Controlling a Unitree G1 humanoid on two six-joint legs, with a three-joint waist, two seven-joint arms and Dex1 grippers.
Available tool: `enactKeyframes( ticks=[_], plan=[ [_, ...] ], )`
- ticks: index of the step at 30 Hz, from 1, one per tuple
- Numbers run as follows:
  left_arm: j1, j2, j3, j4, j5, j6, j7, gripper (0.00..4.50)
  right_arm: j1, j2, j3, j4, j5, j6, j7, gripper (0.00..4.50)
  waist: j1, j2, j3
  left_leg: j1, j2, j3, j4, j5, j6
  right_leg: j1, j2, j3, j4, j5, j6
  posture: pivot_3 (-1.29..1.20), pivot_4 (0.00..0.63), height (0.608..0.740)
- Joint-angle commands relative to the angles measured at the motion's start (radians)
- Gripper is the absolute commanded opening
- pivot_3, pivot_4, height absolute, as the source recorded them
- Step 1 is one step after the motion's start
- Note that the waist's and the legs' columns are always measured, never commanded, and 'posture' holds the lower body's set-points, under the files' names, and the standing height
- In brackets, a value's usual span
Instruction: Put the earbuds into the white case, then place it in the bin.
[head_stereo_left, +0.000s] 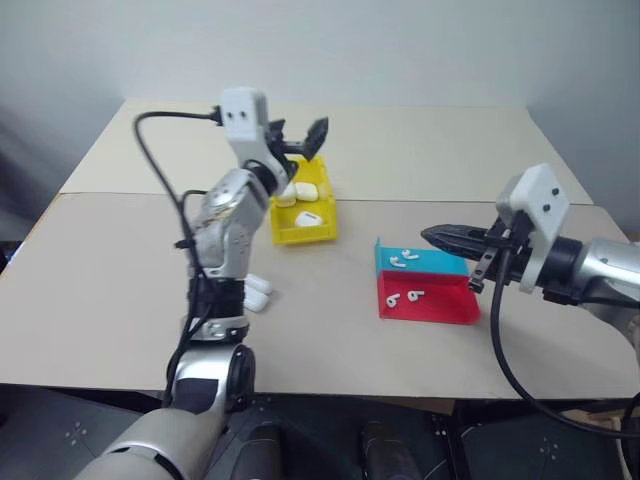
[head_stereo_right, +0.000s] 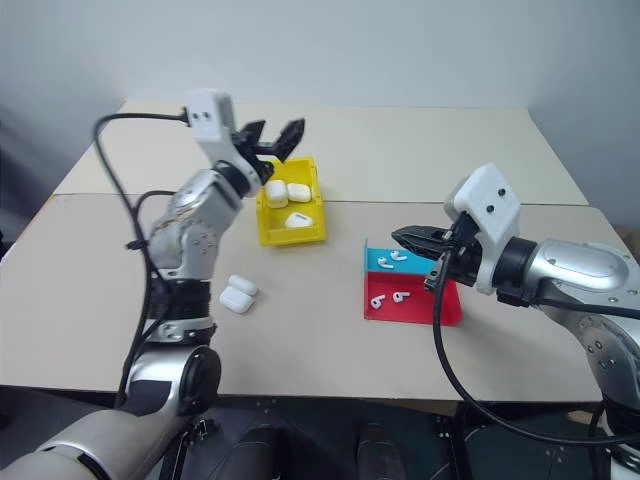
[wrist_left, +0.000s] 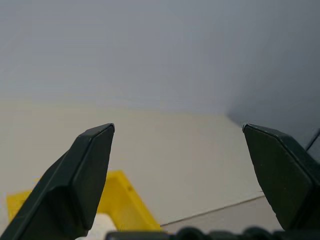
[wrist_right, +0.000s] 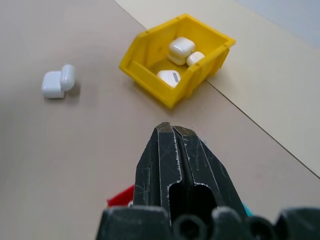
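The yellow bin (head_stereo_right: 292, 236) stands mid-table with three white cases (head_stereo_right: 297, 191) inside. My left gripper (head_stereo_right: 272, 135) hovers high over the bin area, open, with nothing between the fingers (wrist_left: 90, 175). One more white case lies open on the table to the left of and nearer than the bin. Earbuds (head_stereo_right: 392, 258) rest in the blue tray, and others (head_stereo_right: 392, 298) in the red tray. My right gripper (head_stereo_right: 402, 237) is shut and empty, its tip over the blue tray, pointing left toward the bin (wrist_right: 170, 95).
The blue tray (head_stereo_right: 425, 266) and red tray (head_stereo_right: 430, 310) sit joined together right of centre. A seam crosses the tabletop under the bin. A black cable loops off each wrist.
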Motion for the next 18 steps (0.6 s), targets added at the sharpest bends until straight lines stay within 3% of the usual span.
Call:
enactKeyframes(
  ticks=[1,3,6,11,14,18],
  plan=[
    [0.117,0.113,-0.028,-0.156,-0.069,0.063,-0.136,4.46,0.130,-0.033,-0.111,-0.031,-0.105,-0.199,0.135,0.00,0.000,0.000,0.000,0.000,0.000,0.000,0.000,0.000,0.000,0.000,0.000,0.000,0.000,0.000,0.000,0.00,0.150,0.740],
    [0.212,0.205,-0.003,-0.228,-0.131,0.107,-0.218,4.46,0.238,-0.049,-0.161,-0.003,-0.210,-0.374,0.243,0.00,0.000,0.000,0.000,0.000,0.000,0.000,0.001,0.000,0.000,0.000,0.000,0.000,0.000,0.000,0.000,0.00,0.150,0.740],
    [0.351,0.369,0.006,-0.297,-0.154,0.108,-0.350,4.46,0.335,-0.093,-0.237,0.075,-0.264,-0.495,0.393,0.00,-0.004,0.000,0.000,0.001,0.000,0.001,0.001,0.000,0.000,0.001,0.000,0.000,0.001,0.000,0.000,0.00,0.150,0.740],
    [0.601,0.682,0.072,-0.325,-0.104,-0.097,-0.648,4.46,0.403,-0.152,-0.334,0.217,-0.318,-0.591,0.536,0.00,-0.007,0.000,0.000,0.006,0.001,0.002,-0.001,0.000,0.000,0.004,0.000,0.001,0.001,-0.001,-0.001,0.00,0.150,0.740],
    [0.672,0.787,0.147,-0.332,-0.148,-0.133,-0.748,4.46,0.429,-0.156,-0.353,0.266,-0.355,-0.634,0.568,0.00,0.000,-0.001,0.000,0.006,0.002,0.003,-0.001,0.000,0.000,0.003,0.000,0.001,0.000,-0.001,-0.002,0.00,0.150,0.740],
    [0.713,0.836,0.231,-0.377,-0.204,-0.112,-0.773,4.46,0.427,-0.150,-0.333,0.294,-0.363,-0.654,0.584,0.00,0.006,-0.001,0.000,0.005,0.002,0.003,-0.001,0.000,0.000,0.003,0.000,0.000,-0.001,-0.001,-0.001,0.00,0.150,0.740]
  ],
)
